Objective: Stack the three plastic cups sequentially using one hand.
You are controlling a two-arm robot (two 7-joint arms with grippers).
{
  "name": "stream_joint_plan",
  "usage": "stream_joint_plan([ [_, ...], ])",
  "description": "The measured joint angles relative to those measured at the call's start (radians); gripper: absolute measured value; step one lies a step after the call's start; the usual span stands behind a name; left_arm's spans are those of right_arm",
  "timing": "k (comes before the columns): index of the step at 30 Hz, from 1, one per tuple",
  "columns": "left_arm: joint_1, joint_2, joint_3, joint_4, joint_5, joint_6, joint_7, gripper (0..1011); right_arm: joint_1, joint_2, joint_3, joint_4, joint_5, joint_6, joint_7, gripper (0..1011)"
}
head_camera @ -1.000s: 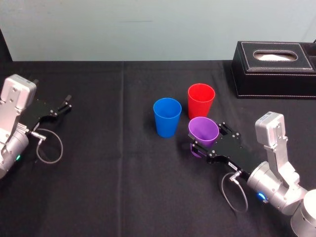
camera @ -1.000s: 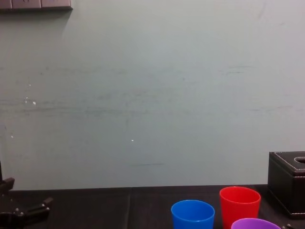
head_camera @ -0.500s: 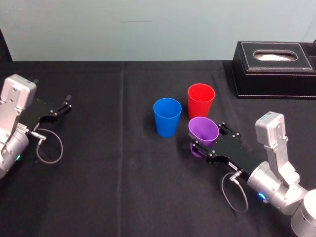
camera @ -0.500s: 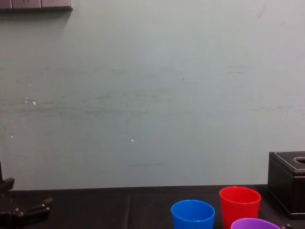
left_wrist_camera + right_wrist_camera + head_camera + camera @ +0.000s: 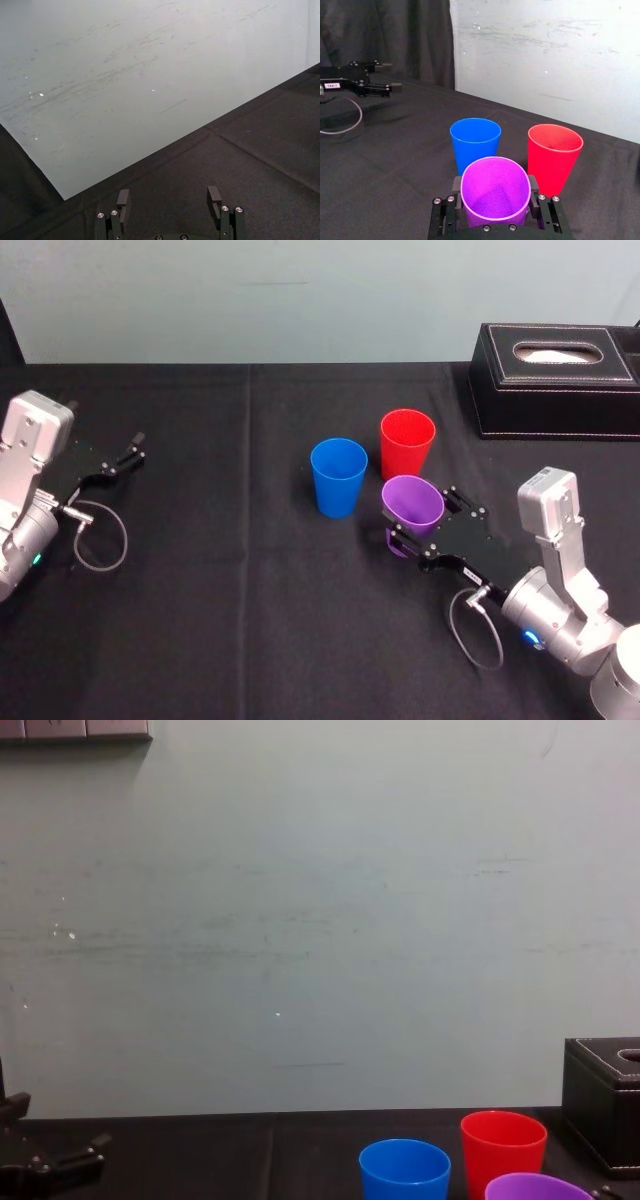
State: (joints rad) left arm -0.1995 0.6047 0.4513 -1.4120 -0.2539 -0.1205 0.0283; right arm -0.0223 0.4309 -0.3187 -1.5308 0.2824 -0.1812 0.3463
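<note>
Head view, contents listed by position.

Right gripper (image 5: 424, 520): at 4 o'clock on the black tablecloth (image 5: 250, 590); closed to cup width on the purple cup (image 5: 412, 502), one finger against each side of its wall below the rim; light grey wrist housing (image 5: 548, 505) behind, toward 4 o'clock.

Purple cup: mouth up, looks slightly tilted beside the two upright cups; cannot tell whether its base touches the cloth.

Blue cup (image 5: 338, 477): upright, mouth up, at 10 o'clock from the purple cup; near it but apart.

Red cup (image 5: 407, 443): upright, at 12 o'clock from the purple cup; just beside the blue cup, at its 2 o'clock, not touching.

Black stitched box (image 5: 555, 380): at 2 o'clock on the table, well apart from the cups.

Left gripper (image 5: 128, 452): parked at 9 o'clock on the cloth; fingers spread wide in the left wrist view, nothing between them.

Right wrist view: purple rim framed between both fingers (image 5: 457, 186); blue and red cups side by side beyond it.
</note>
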Motion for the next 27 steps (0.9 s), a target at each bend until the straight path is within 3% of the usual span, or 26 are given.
stream_joint_plan([
  [4, 0.000, 0.000, 0.000, 0.000, 0.000, 0.000, 0.000, 1005, -0.009, -0.007, 0.013, -0.017, -0.001, 0.006, 0.004, 738],
  [11, 0.000, 0.000, 0.000, 0.000, 0.000, 0.000, 0.000, 1005, -0.028, -0.014, 0.049, -0.085, 0.010, 0.094, -0.006, 738],
  [21, 0.000, 0.000, 0.000, 0.000, 0.000, 0.000, 0.000, 1005, -0.047, 0.012, 0.095, -0.217, 0.035, 0.169, 0.000, 738],
  [27, 0.000, 0.000, 0.000, 0.000, 0.000, 0.000, 0.000, 1005, -0.027, 0.032, 0.116, -0.280, 0.045, 0.218, 0.000, 739],
])
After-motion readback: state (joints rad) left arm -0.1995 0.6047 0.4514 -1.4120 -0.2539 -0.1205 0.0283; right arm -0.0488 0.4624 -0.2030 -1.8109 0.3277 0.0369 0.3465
